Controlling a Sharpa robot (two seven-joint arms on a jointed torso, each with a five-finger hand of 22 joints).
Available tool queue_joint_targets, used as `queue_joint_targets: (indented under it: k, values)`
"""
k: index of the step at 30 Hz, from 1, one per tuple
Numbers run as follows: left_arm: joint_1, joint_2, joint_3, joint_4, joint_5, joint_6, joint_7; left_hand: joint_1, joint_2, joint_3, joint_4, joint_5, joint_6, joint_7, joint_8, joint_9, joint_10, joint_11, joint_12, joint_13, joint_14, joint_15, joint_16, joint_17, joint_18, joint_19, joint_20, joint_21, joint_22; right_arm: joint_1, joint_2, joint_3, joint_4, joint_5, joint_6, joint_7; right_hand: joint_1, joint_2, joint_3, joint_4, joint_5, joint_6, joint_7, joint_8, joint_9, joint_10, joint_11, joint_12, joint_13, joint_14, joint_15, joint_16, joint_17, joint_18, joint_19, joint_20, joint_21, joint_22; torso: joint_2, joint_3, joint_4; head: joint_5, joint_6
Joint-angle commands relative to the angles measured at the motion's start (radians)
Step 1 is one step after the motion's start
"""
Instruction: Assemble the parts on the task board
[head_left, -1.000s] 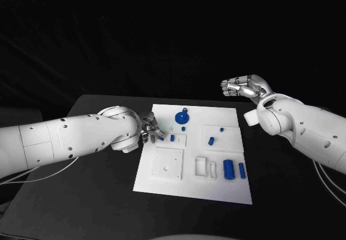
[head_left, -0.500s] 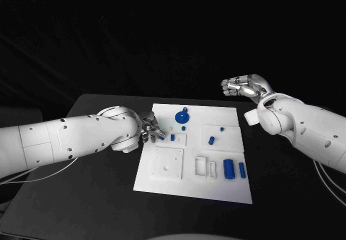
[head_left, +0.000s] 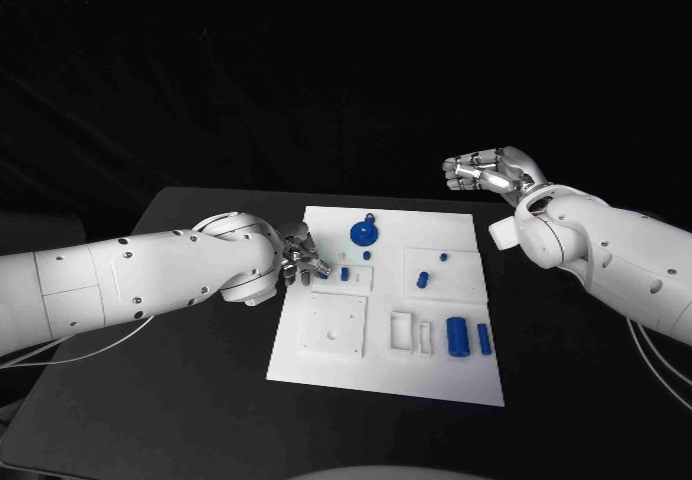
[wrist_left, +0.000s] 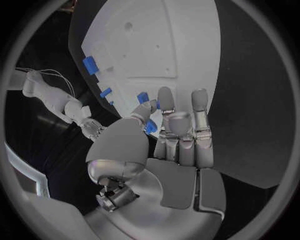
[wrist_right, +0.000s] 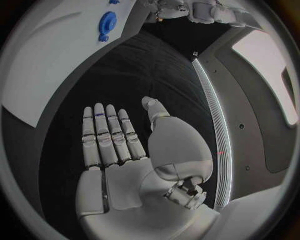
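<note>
Head view: the left hand (head_left: 303, 256) sits at the left edge of the white task board (head_left: 325, 370), fingers bunched over the upper-left part of the plate. In the left wrist view, the left hand (wrist_left: 169, 140) pinches a small blue part (wrist_left: 150, 126) between its thumb and a fingertip while the other fingers stretch out over the board's near edge. In the head view this same piece shows as a blue spot just at the fingertips.

The right hand (head_left: 488, 172) hangs in the air beyond the board's far right corner, well apart from the plate. From the right wrist view, the right hand (wrist_right: 134, 145) is flat with the fingers straight and side by side, thumb out to the side, and nothing in it.

On the board, a round blue gear-like disc (head_left: 366, 235) lies near the far edge, just beyond the left hand. A small blue peg (head_left: 423, 281) stands on a raised square plate right of centre, with a tinier blue piece (head_left: 443, 259) just beyond it. Near the right edge, closer to the robot, a blue cylinder (head_left: 459, 337) and a thinner blue bar (head_left: 485, 341) lie side by side, just beside a white rectangular frame (head_left: 411, 334). A square white plate (head_left: 335, 326) with small holes lies left of that frame
</note>
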Motion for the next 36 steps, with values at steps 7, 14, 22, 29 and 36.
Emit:
queue_joint_targets:
  k: [7, 14, 22, 29, 36]
  values:
    - [-0.013, 0.006, -0.003, 0.0, -0.001, 0.034, -0.008, 0.004, 0.008, 0.045, -0.045, 0.0, 0.09, -0.083, 0.003, -0.002, 0.044, -0.009, 0.004, -0.001, 0.003, -0.005, 0.0, -0.004, 0.015, -0.003, 0.004, 0.006, 0.017, -0.001, 0.0, 0.0, 0.001, -0.002, 0.018, 0.007, 0.004, -0.005, -0.001, 0.004, 0.006, 0.0, 0.002, -0.004, -0.001, -0.006, 0.001, -0.002, -0.001, -0.003, 0.0, -0.007, -0.001, 0.019, 0.0, 0.001, 0.001, -0.001, 0.001, -0.0003, -0.0003, -0.002, -0.002]
    - [-0.018, 0.015, -0.003, -0.011, -0.002, 0.028, -0.006, 0.003, 0.009, 0.044, -0.042, 0.0, 0.089, -0.083, 0.003, -0.003, 0.044, -0.009, 0.004, -0.002, 0.002, -0.005, -0.002, -0.007, 0.015, -0.003, 0.004, 0.006, 0.017, -0.001, 0.0, 0.0, 0.002, -0.002, 0.018, 0.008, 0.003, -0.004, -0.002, 0.004, 0.007, 0.0, 0.002, -0.004, -0.001, -0.006, 0.001, -0.002, -0.001, -0.004, 0.0, -0.007, -0.001, 0.019, 0.0, 0.001, 0.001, -0.001, 0.0, 0.0, -0.0001, -0.004, -0.002]
    - [-0.02, 0.024, -0.003, -0.018, -0.005, 0.036, -0.006, 0.004, 0.009, 0.044, -0.04, 0.0, 0.087, -0.083, 0.005, -0.002, 0.044, -0.009, 0.004, -0.002, 0.003, -0.005, -0.001, -0.006, 0.014, -0.002, 0.003, 0.006, 0.017, -0.001, 0.0, 0.0, 0.004, -0.002, 0.019, 0.007, 0.003, -0.004, -0.002, 0.004, 0.007, 0.0, 0.002, -0.004, -0.001, -0.006, 0.001, -0.002, -0.001, -0.004, 0.0, -0.007, -0.001, 0.019, 0.0, 0.001, 0.001, -0.001, 0.001, 0.0008, -0.001, -0.006, -0.004]
    - [-0.02, 0.026, -0.003, -0.015, -0.01, 0.054, -0.009, 0.002, 0.007, 0.047, -0.043, 0.009, 0.086, -0.084, 0.012, 0.004, 0.044, -0.01, 0.006, -0.001, 0.002, -0.006, 0.0, -0.004, 0.013, -0.002, 0.002, 0.006, 0.017, -0.001, 0.0, 0.0, 0.004, -0.002, 0.02, 0.007, 0.003, -0.004, -0.002, 0.004, 0.007, 0.0, 0.002, -0.004, -0.001, -0.006, 0.001, -0.002, -0.001, -0.004, 0.0, -0.007, -0.001, 0.019, 0.0, 0.001, 0.001, -0.001, 0.0, 0.0007, -0.0001, -0.008, -0.006]
    - [-0.02, 0.025, -0.003, -0.015, -0.012, 0.069, -0.012, -0.001, 0.004, 0.046, -0.043, 0.014, 0.085, -0.084, 0.014, 0.004, 0.044, -0.009, 0.004, -0.002, 0.002, -0.006, -0.002, -0.006, 0.013, -0.003, 0.002, 0.005, 0.017, -0.001, -0.001, 0.0, 0.004, -0.002, 0.02, 0.007, 0.003, -0.004, -0.002, 0.004, 0.007, 0.0, 0.002, -0.004, -0.001, -0.006, 0.001, -0.002, -0.001, -0.004, 0.0, -0.007, -0.001, 0.019, 0.0, 0.001, 0.001, -0.001, 0.0, -0.0002, 0.0005, -0.009, -0.006]
